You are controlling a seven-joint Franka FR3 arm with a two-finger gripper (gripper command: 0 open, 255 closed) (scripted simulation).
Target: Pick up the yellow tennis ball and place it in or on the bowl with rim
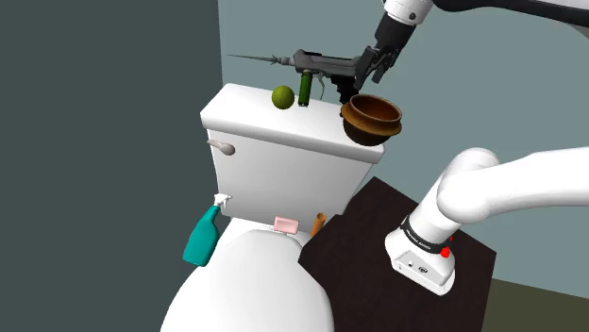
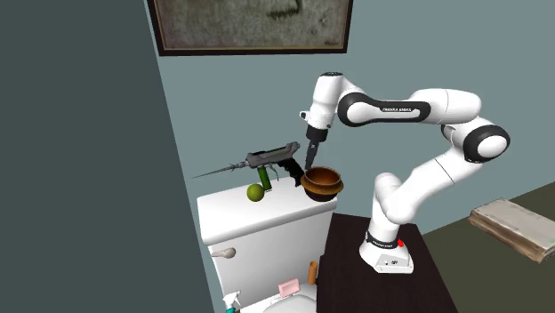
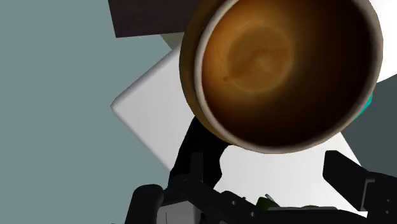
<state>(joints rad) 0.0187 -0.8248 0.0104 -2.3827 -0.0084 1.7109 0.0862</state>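
End effector (image 1: 372, 70), jaws apart, just above brown bowl (image 1: 371, 120); yellow-green ball (image 1: 282, 96) on toilet tank (image 1: 283, 160).

A home bathroom: a white toilet (image 1: 236, 292) with its tank (image 1: 283, 165) against a blue-grey wall (image 1: 491, 85) and a flush lever (image 1: 223, 147) on the tank's front. A teal spray bottle (image 1: 202, 236) sits beside it, and a framed picture (image 2: 249, 22) hangs above.

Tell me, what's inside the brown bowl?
Nothing. The wrist view looks straight into the brown bowl: bare inside, nothing covering it. The greenish ball sits outside, on the toilet tank.
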